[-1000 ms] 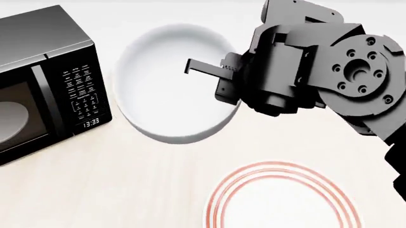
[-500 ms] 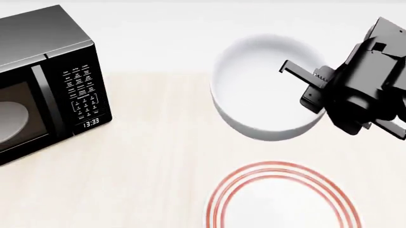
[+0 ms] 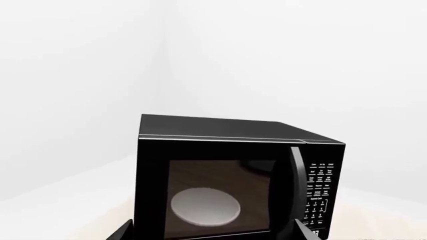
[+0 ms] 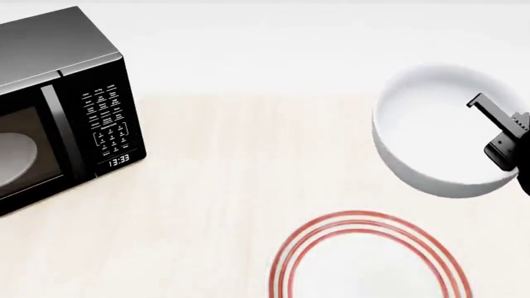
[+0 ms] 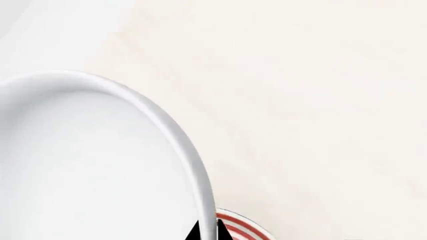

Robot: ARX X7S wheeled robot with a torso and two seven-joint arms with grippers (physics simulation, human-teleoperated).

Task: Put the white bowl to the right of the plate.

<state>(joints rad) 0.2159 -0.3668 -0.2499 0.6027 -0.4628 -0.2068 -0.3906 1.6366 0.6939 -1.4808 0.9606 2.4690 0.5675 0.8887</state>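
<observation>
I had the white bowl [image 4: 435, 139] in the carry step, my right gripper [image 4: 505, 133] pinching its right rim, with the bowl raised behind the plate [image 4: 368, 261] and toward its right. My left gripper's fingers I could not tell. Next, I judged, I should swing it clear of the plate's right edge and lower it.

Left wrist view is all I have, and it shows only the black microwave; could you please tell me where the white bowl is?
Observer: In the head view, the white bowl is at the far right, beyond the plate.
Operator: Thank you. Is the right gripper holding it?
Observer: It looks so. The right wrist view shows the right gripper with its jaws on either side of the bowl's wall.
</observation>
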